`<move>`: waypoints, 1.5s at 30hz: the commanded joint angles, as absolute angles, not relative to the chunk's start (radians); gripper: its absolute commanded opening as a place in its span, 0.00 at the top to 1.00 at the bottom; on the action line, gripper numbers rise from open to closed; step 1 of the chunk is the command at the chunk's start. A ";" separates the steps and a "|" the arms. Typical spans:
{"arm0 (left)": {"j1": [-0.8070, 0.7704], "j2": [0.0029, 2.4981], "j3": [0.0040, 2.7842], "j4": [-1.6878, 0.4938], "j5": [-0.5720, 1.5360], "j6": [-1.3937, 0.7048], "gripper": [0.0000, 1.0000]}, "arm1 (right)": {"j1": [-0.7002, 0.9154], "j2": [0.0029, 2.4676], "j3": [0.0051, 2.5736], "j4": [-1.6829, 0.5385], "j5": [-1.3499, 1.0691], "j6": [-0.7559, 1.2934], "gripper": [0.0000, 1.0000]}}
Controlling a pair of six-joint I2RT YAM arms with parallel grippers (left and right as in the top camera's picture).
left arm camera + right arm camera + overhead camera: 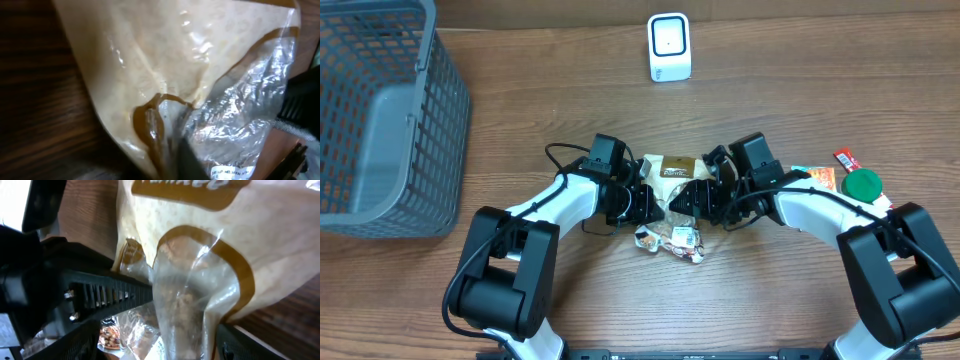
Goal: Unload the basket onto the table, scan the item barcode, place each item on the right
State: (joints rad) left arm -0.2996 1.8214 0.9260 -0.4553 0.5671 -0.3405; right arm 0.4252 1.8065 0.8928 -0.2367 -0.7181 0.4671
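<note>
The left gripper (642, 203) was pinched shut on the edge of the snack bag (670, 170), which lay just ahead of it. The right gripper (698, 200) stood wide, the bag between its 2 fingers (100, 297); whether they pressed it could not be told.
</note>
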 commanded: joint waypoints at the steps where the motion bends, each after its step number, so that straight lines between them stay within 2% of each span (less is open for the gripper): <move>1: -0.307 1.838 0.912 -0.464 0.517 -0.336 0.96 | 0.417 1.801 0.896 -0.232 -0.734 0.414 0.25; 5: -0.292 1.838 0.913 -0.468 0.611 -0.270 0.96 | 0.382 1.781 0.925 -0.284 -0.730 0.360 0.20; 12: -0.168 1.838 0.913 -0.540 0.968 -0.133 0.96 | 0.235 1.747 0.963 -0.385 -0.719 0.296 0.17; 18: -0.122 1.838 0.913 -0.577 1.062 -0.088 0.96 | 0.191 1.747 0.962 -0.452 -0.712 0.203 0.16; 22: -0.122 1.838 0.913 -0.578 1.117 -0.083 0.96 | 0.191 1.749 0.962 -0.466 -0.696 0.204 0.10; 35: -0.136 1.838 0.913 -0.591 1.064 -0.090 0.96 | 0.225 1.847 0.962 -0.287 -0.701 0.167 0.04; 39: -0.136 1.838 0.913 -0.599 1.066 -0.089 0.96 | 0.258 1.860 0.962 -0.232 -0.718 0.131 0.00; 45: -0.136 1.838 0.913 -0.598 1.066 -0.089 0.96 | 0.330 1.861 0.962 -0.204 -0.719 0.047 0.00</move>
State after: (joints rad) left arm -0.1310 1.8221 0.9215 -0.5983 1.0584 -0.1150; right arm 0.2996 1.8507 0.9428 -0.2077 -0.7029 0.1085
